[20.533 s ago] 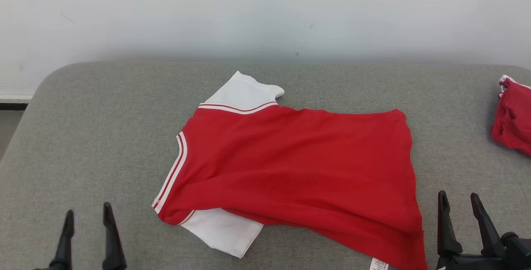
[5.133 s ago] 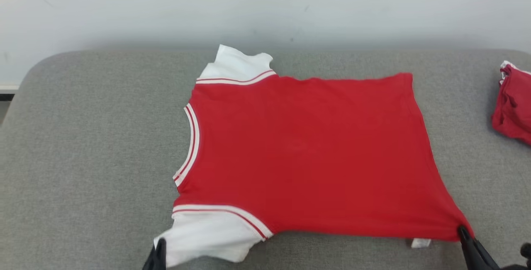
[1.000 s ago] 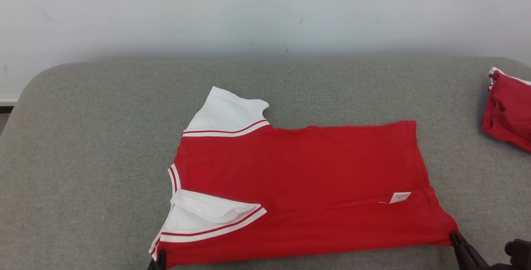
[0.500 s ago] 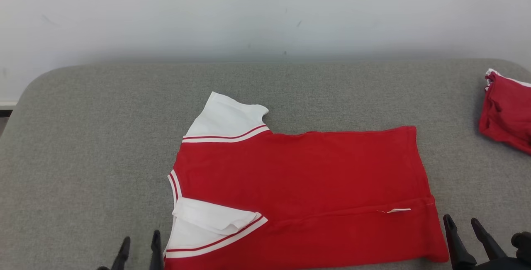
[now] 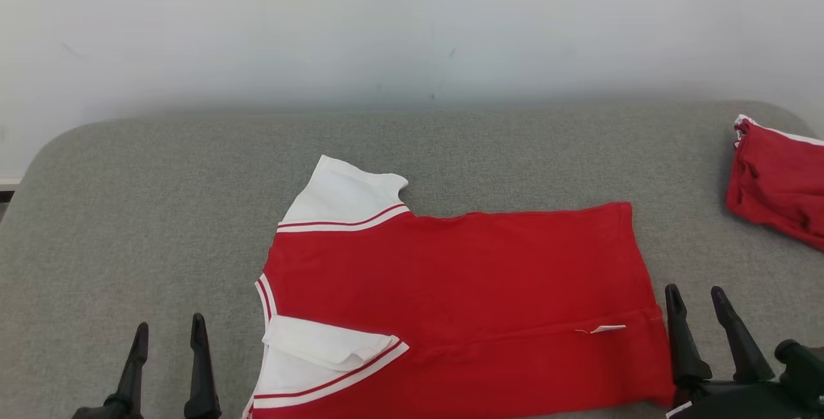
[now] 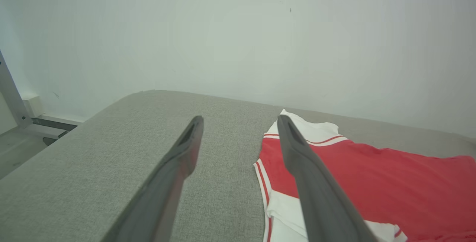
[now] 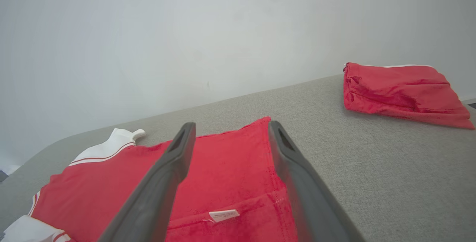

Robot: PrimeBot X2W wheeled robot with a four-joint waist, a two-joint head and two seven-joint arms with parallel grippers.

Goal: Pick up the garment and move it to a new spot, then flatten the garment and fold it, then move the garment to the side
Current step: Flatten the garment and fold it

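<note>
The garment (image 5: 463, 277), a red T-shirt with white sleeves and striped trim, lies flat on the grey padded table (image 5: 141, 200). Its near long edge is folded over onto the body, with the near sleeve (image 5: 322, 354) and a white label (image 5: 605, 328) turned up. The far sleeve (image 5: 347, 194) still sticks out. My left gripper (image 5: 168, 335) stands open, empty, just left of the collar (image 6: 262, 182). My right gripper (image 5: 697, 300) is open and empty at the hem's near corner (image 7: 275, 197). The garment (image 6: 372, 182) lies right of the left fingers and left of the right fingers.
A folded red garment (image 5: 776, 181) lies at the table's far right edge, also seen as the folded red garment (image 7: 401, 89) in the right wrist view. A white wall (image 5: 412, 20) backs the table. Bare grey padding (image 6: 111, 152) stretches left of the shirt.
Both grippers let go of the shirt's near edge, opened, and drew back and apart from it. The folded edge has settled flat. The head camera tilted slightly.
</note>
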